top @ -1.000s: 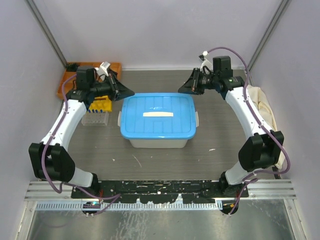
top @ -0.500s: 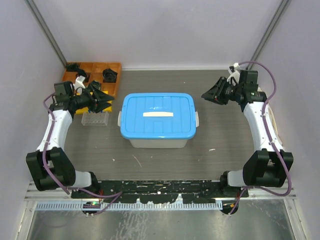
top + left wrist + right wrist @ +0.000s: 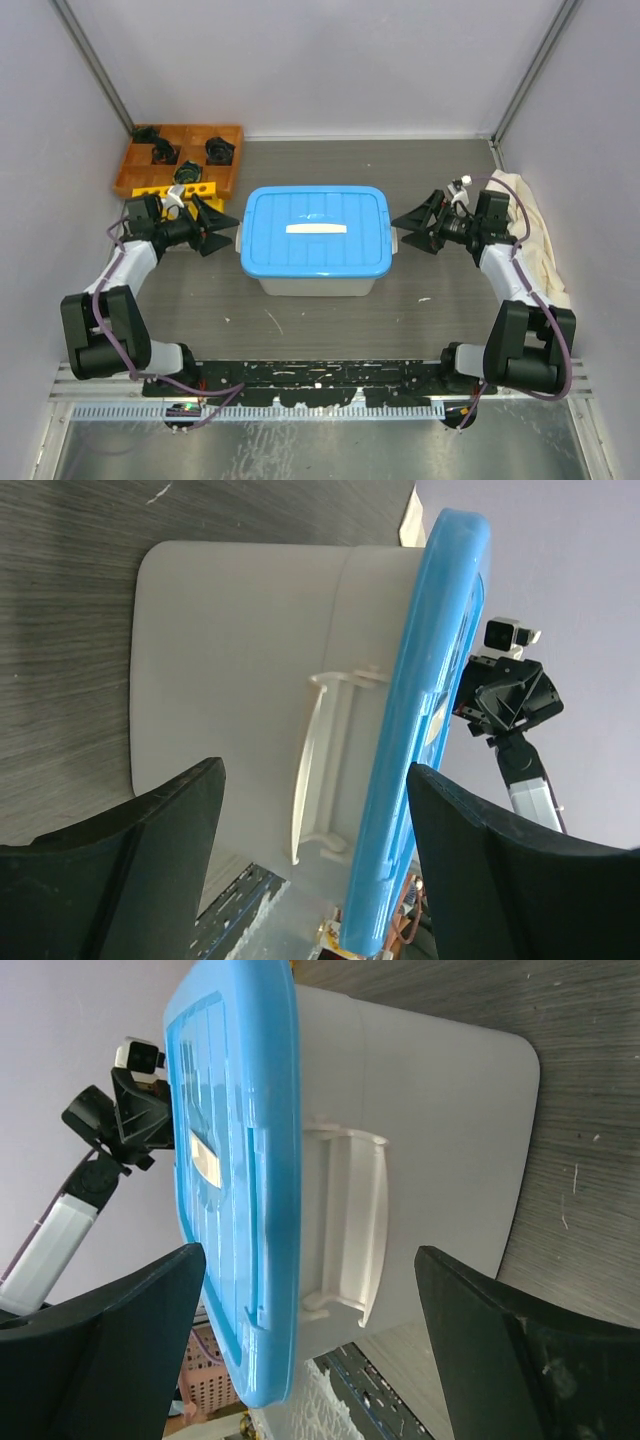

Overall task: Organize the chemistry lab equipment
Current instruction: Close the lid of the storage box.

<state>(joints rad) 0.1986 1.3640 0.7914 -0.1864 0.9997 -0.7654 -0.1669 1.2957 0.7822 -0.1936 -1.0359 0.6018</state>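
Bright, even light falls from overhead, leaving only faint soft shadows on the grey table [image 3: 300, 310] beneath both arms. Ahead of the left gripper [image 3: 315, 768] and right gripper [image 3: 305, 1255], the white box [image 3: 240, 660] and its blue lid [image 3: 240, 1160] are sharp with a mild sheen. The black fingers [image 3: 130, 870] flanking them read dark and slightly soft.

Left gripper [image 3: 220, 228], right gripper [image 3: 407, 224] wide open

You're seeing a blue-lidded white bin [image 3: 315, 235] sitting on the table [image 3: 330, 165]; an orange tray [image 3: 228, 175] is lying back-left; a cream cloth [image 3: 540, 240] is lying at the right.
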